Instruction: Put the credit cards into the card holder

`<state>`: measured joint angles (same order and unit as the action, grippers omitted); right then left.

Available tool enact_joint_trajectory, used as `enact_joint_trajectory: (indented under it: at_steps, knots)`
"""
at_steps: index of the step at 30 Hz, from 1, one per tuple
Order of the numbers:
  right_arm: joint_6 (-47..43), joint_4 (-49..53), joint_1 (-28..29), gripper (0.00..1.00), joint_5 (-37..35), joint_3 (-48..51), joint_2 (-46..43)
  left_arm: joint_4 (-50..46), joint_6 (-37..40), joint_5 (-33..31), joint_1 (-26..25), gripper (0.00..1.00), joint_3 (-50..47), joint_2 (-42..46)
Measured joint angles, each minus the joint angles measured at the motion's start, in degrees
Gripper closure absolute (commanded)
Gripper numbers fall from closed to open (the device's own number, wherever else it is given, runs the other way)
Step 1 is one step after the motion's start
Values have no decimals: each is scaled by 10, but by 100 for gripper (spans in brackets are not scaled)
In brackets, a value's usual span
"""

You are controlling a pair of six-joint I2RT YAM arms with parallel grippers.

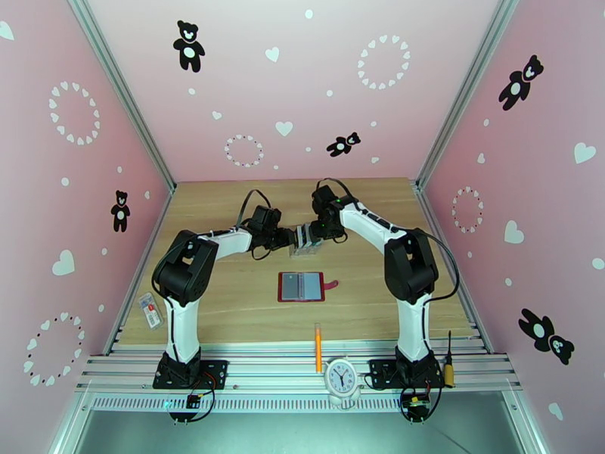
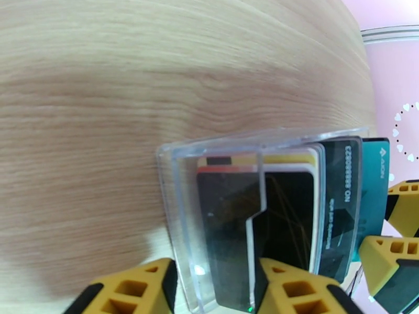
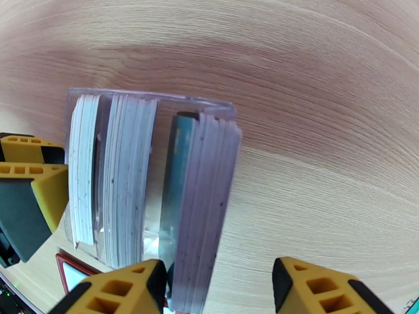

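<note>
Cards [image 1: 305, 237] of thin plastic fill a clear slotted rack [image 1: 302, 250] where left gripper [image 1: 295, 237] and right gripper [image 1: 314, 231] meet; the small red folding wallet [image 1: 301, 287] lies open on the wooden table [image 1: 227, 296]. Left wrist: fingers [image 2: 131, 289] flank the rack's end, grip unclear. Right wrist: jaws open astride one stack [image 3: 201, 205].

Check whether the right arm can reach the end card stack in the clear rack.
Probably yes: the right gripper stands open astride that stack, and the left gripper sits at the rack's other end.
</note>
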<state>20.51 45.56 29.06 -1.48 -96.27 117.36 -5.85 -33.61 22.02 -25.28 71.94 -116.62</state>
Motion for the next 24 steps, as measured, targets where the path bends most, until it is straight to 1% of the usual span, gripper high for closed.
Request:
enact_joint_trajectory:
  at_steps: [8,16,24]
  knots:
    - [-2,14,11,41,-15,-26,21,0,0,0,0,54,0,0]
    - [-16,34,24,41,-63,-50,35,0,0,0,0,55,0,0]
    - [-25,49,29,42,-89,-64,39,0,0,0,0,55,0,0]
